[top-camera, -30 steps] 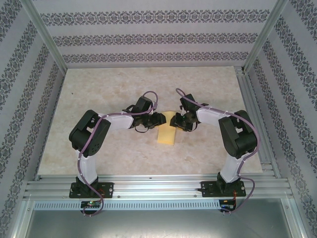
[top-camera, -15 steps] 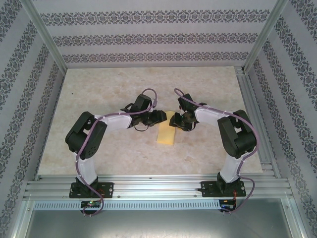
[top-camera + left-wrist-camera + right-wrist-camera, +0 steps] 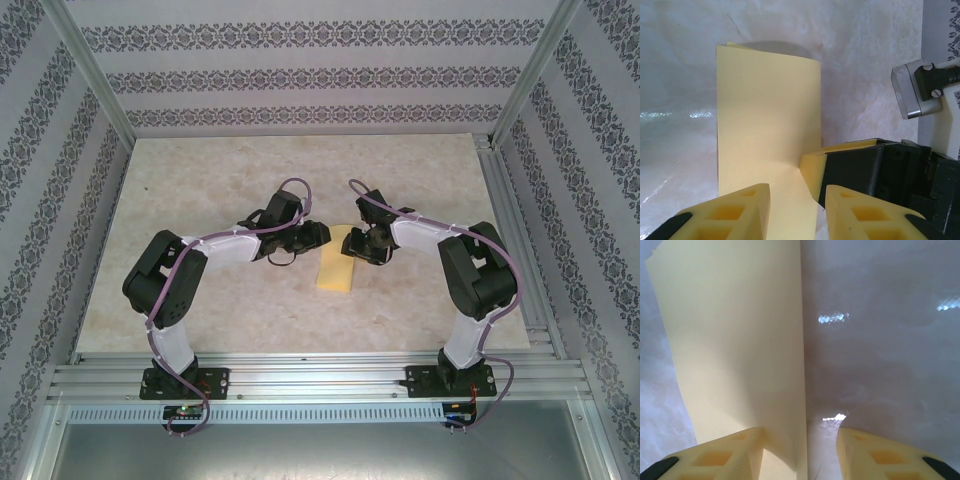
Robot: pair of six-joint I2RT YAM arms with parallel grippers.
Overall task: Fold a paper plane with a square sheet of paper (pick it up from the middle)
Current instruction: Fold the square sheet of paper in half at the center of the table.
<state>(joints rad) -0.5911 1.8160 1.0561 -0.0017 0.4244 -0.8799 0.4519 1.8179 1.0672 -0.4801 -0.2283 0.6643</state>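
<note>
Item: sheet of paper, pale yellow, folded once into a narrow rectangle, lying on the marbled worktop midway between the two arms, long side running roughly near to far. Far end flanked by both sets of jaws, close together. State of left jaws: parted, gripping nothing, foam pads low over one end of the sheet, paper showing in the gap. State of right jaws: parted likewise, gripping nothing, straddling one long edge, one foam pad over the sheet partway along that edge, contact not certain. Layers slightly out of line at the far corner in the left wrist view, a sliver of the lower one peeking out. Hazards, as judged: sliding or swivelling of the thin sheet on the smooth worktop if pushed from one side alone; springing open of the top layer if left unpressed; a crooked crease if pressed with the edges misaligned; a crumpled corner if pinched under a dragging pad; a pinch on one layer only, given so thin an edge; knocking together of the two sets of jaws, working so near each other.
</note>
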